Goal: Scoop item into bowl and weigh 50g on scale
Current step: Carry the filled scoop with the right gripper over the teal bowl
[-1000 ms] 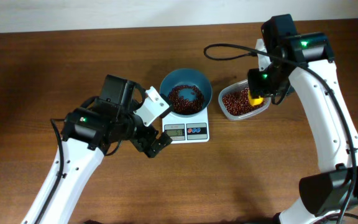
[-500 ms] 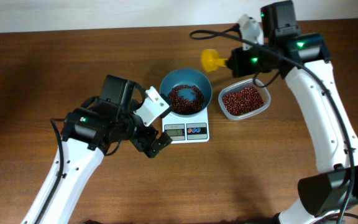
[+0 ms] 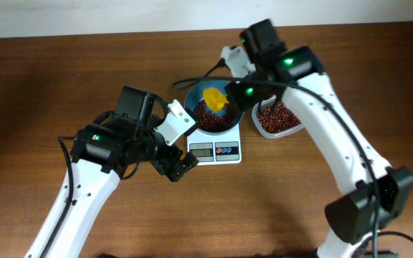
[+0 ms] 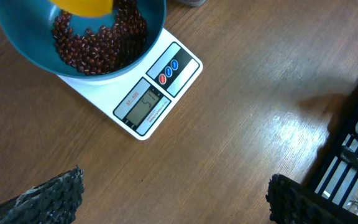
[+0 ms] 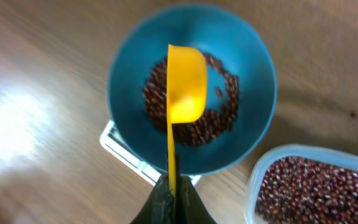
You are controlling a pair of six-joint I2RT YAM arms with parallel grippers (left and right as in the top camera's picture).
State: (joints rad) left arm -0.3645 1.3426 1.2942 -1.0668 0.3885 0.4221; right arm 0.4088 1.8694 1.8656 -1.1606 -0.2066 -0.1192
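Note:
The teal bowl (image 3: 194, 92) stands on the white scale (image 3: 214, 151) and holds a heap of red-brown beans (image 3: 208, 115). My right gripper (image 5: 172, 190) is shut on the thin handle of a yellow scoop (image 5: 186, 84). The scoop's cup hangs over the middle of the bowl (image 5: 129, 81), above the beans (image 5: 219, 121), with no beans showing on it. My left gripper (image 4: 176, 196) is open over bare wood in front and to the left of the scale (image 4: 148, 102), with nothing between its fingers. The scale's display is lit.
A clear plastic container (image 3: 265, 131) with more beans (image 3: 282, 115) sits just right of the scale, partly under my right arm. In the left wrist view a dark frame (image 4: 353, 143) stands at the right edge. Bare wooden tabletop (image 3: 285, 193) surrounds the rest.
My right arm has lifted the scoop out of the clear container and swung it left, over the bowl. The left arm has not moved.

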